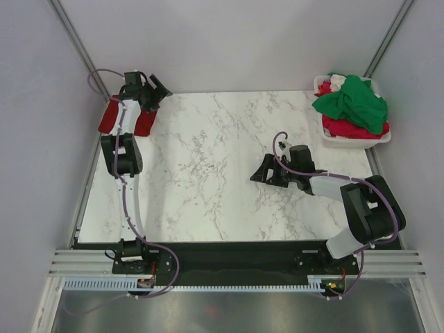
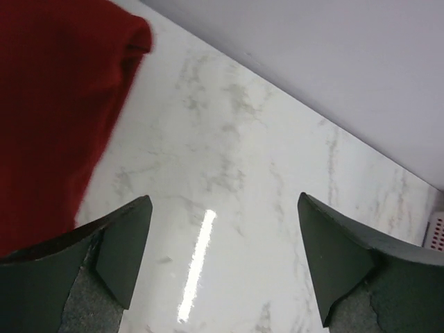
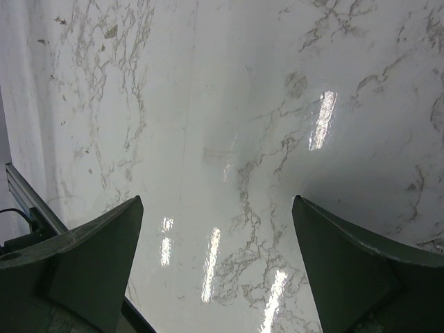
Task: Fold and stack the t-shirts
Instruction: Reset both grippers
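Observation:
A folded dark red t-shirt [image 1: 111,115] lies at the table's far left corner, partly hidden by my left arm; it also fills the left side of the left wrist view [image 2: 52,104]. My left gripper [image 1: 158,92] is open and empty just right of it, over bare marble [image 2: 225,208]. A bright green t-shirt [image 1: 352,103] is heaped on crumpled lighter red shirts [image 1: 345,129] in the white basket [image 1: 350,143] at the far right. My right gripper [image 1: 262,173] is open and empty, low over the marble right of centre [image 3: 218,208].
The marble tabletop [image 1: 208,173] is bounded by grey walls at the back and both sides. A metal rail [image 3: 28,201] runs along the near edge. The basket's corner [image 2: 435,232] shows at the right edge of the left wrist view.

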